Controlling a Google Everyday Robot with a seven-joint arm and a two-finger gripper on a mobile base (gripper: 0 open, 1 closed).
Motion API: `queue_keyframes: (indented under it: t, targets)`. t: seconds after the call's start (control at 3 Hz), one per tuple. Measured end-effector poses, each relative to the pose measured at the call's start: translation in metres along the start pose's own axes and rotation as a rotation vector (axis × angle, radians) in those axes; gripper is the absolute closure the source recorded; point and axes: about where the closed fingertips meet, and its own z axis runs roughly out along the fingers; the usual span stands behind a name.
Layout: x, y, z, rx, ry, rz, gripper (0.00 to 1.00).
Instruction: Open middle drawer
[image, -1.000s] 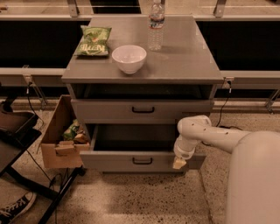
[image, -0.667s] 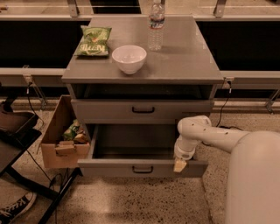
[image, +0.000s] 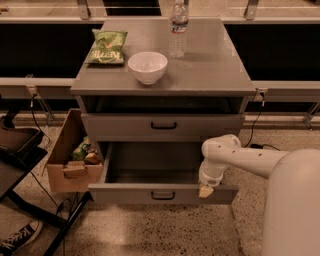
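Note:
The middle drawer (image: 155, 165) of the grey cabinet is pulled well out toward me. Its plain grey interior shows and looks empty. Its flat front (image: 120, 194) carries a small black centre handle (image: 163, 195). My gripper (image: 205, 191) comes in from the right on a white arm and sits at the top edge of the drawer front, right of the handle. The drawer above (image: 163, 125) is shut. Whatever lies below the open drawer is hidden by it.
On the cabinet top (image: 215, 70) stand a white bowl (image: 147, 66), a green chip bag (image: 106, 47) and a water bottle (image: 178, 27). A cardboard box (image: 62, 165) of snacks sits on the floor against the left side. A black stand (image: 15, 150) is at far left.
The middle drawer has slid further out toward me, and my gripper has moved outward with its front edge.

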Motion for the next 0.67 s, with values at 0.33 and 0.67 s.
queue_keyframes:
  t: [0.33,0.67]
  targets:
    - [0.0000,0.0000,0.0000,0.000,0.000,0.000,0.50]
    - [0.0000,0.0000,0.0000,0.000,0.000,0.000,0.27]
